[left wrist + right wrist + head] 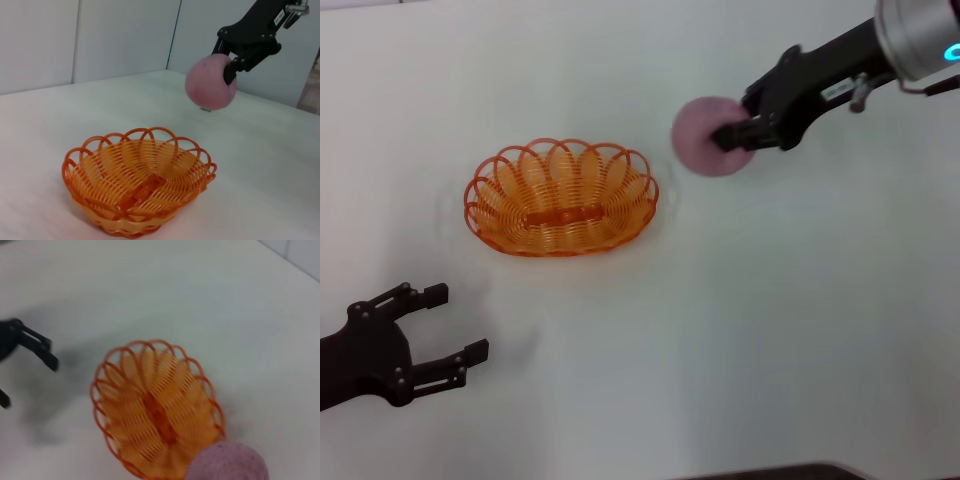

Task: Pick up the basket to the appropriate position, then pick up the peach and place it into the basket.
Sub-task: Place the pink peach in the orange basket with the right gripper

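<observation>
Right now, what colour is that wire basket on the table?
Orange all over; the basket shows best in the left wrist view.

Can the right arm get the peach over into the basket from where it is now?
Probably yes. The right end effector holds the round pale pink peach in the air beside the oval orange wire basket, which sits empty. Nothing lies between them; the open left end effector hangs apart.

- A plain white worktop (740,330) fills the head view, smooth and matte.
- Pale wall panels (100,40) stand behind the worktop's far edge in the left wrist view, split by thin vertical seams.
- A dark strip (790,472) runs along the worktop's near edge.
</observation>
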You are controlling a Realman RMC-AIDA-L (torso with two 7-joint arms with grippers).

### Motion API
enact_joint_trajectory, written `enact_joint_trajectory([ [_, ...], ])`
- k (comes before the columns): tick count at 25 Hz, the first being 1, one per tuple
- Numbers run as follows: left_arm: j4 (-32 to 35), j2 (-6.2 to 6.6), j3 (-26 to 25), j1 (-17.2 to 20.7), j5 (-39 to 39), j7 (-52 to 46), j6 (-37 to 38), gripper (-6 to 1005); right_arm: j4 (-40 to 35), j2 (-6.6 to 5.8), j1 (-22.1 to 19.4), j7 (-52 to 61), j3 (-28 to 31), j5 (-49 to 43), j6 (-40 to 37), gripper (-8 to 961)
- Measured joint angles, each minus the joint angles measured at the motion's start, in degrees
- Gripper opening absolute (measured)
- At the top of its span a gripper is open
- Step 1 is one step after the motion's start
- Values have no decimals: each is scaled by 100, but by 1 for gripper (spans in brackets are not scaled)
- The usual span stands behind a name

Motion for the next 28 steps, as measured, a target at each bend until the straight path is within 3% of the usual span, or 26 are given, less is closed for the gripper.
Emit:
enact_joint_trajectory([
  [16,-6,0,-17,-20,1,0,-1,888,1264,34,252,-124,-1411,1260,1520,218],
  [28,0,9,-18,-28,-6,-87,-1,888,2333,40,506,-473,-1827,1664,2483,216],
])
